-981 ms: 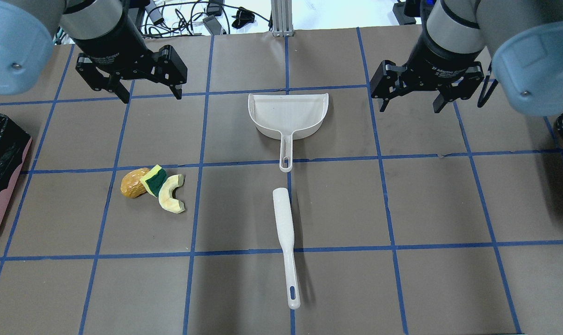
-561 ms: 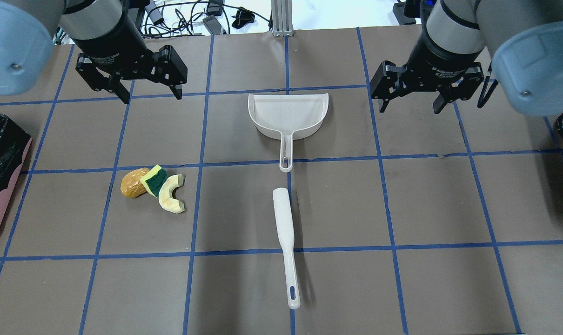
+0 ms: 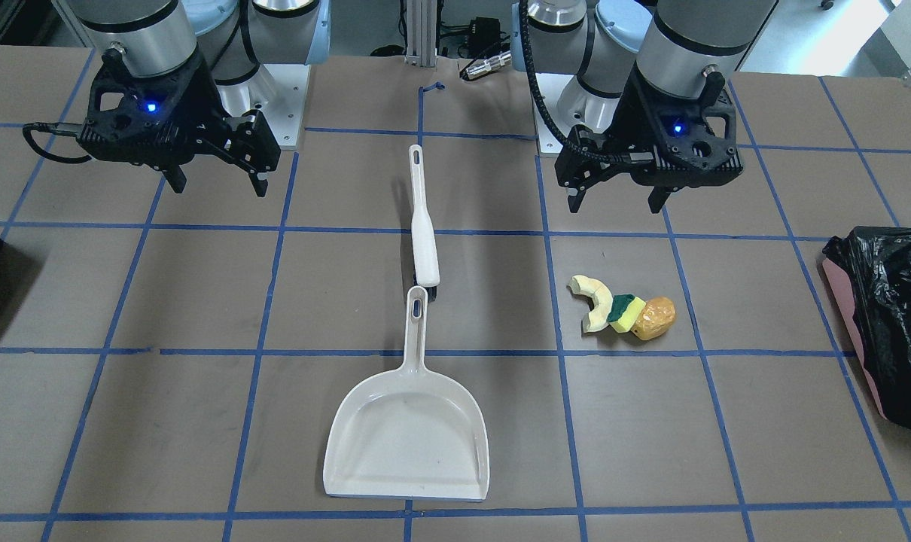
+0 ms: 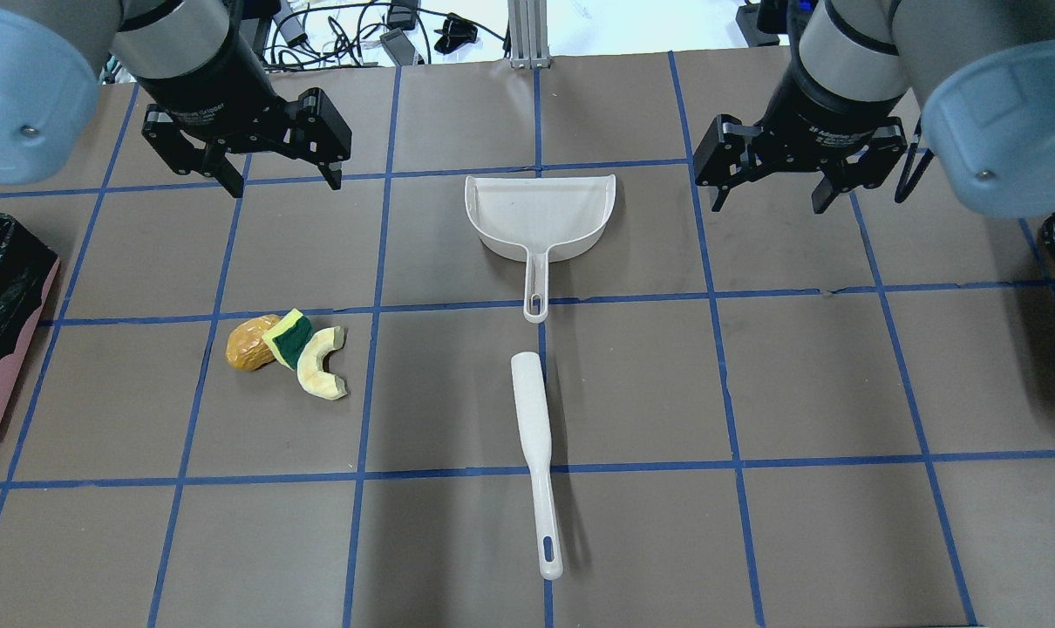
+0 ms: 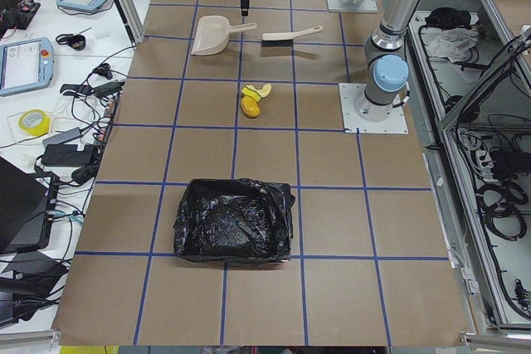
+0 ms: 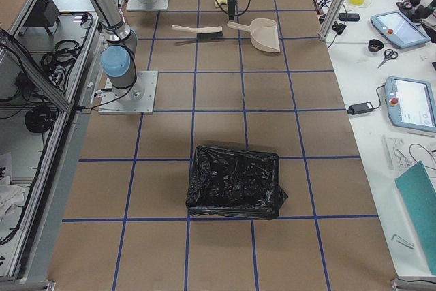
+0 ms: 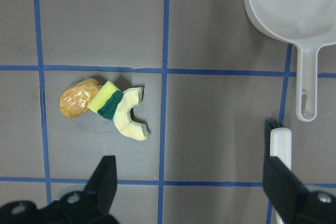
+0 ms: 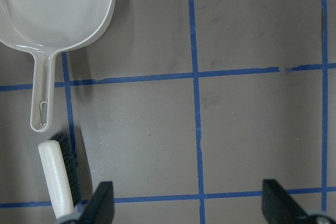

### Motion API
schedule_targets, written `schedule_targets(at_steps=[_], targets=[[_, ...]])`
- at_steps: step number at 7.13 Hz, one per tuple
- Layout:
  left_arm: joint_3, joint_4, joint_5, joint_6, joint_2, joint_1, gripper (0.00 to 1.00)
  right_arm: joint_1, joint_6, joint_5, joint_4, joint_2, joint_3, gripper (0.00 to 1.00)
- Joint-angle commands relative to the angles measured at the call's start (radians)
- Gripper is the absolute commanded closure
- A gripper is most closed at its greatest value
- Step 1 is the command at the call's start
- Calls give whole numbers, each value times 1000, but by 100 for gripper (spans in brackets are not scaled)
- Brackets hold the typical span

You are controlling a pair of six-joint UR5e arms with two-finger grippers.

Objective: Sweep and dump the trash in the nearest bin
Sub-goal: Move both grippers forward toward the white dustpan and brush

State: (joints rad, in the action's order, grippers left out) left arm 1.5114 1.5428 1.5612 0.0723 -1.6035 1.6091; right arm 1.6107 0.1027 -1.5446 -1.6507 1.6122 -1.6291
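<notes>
The pink-sided bin with a glossy black bag liner [image 4: 4, 279] sits at the robot's-left edge of the brown-paper counter with blue tape lines [image 4: 754, 392]. Bare paper lies between it and the trash. The orange-brown lumpy ball [image 4: 250, 344], yellow-and-green sponge block [image 4: 289, 337] and cream curved foam arc [image 4: 323, 373] touch in a row, well apart from the left jaws, which hang spread, holding nothing. The right jaws also gape unloaded, well apart from the white plastic dustpan [image 4: 541, 214]. The white long-handled brush [image 4: 534, 436] lies in line with its handle.

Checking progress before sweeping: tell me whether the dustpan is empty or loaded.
Empty. The dustpan shows a bare white scoop; the trash lies clustered on the table, apart from it.
</notes>
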Motion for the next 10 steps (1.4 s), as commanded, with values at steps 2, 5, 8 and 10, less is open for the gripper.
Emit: schedule_targets(at_steps=[2,5,8,10], targets=[[1,-1,6,-2,2,-3,0,0,0,0,0,0,0,0],[-14,-7,0,-13,-21,-21,0,0,2,0,2,-20,2,0],[-16,-197,-39,9,-142,-3,0,0,3,9,29,-26,2,0],[-29,-266,-32,50,-211,66,0,5,29,17,10,-57,-24,0]])
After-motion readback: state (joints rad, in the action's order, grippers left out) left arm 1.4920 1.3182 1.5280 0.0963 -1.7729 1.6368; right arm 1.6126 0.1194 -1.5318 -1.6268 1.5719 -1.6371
